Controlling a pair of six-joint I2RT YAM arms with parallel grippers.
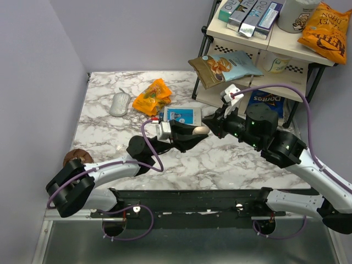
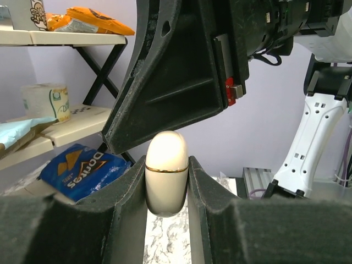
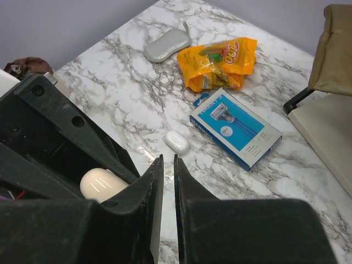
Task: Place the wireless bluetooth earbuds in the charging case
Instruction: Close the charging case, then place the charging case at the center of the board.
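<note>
Clamping the cream-white charging case (image 2: pixel 166 176) in the left gripper (image 2: pixel 166 163), high above the table, right gripper (image 3: pixel 168 159) near that case, fingers a narrow slit apart, holding nothing.

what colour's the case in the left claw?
Cream-white charging case with a thin gold band at the seam; clearest in the left wrist view.

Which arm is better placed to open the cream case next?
Right, probably. The left claw is shut on the case, so it is busy; the right claw looks empty and sits just beside it.
</note>
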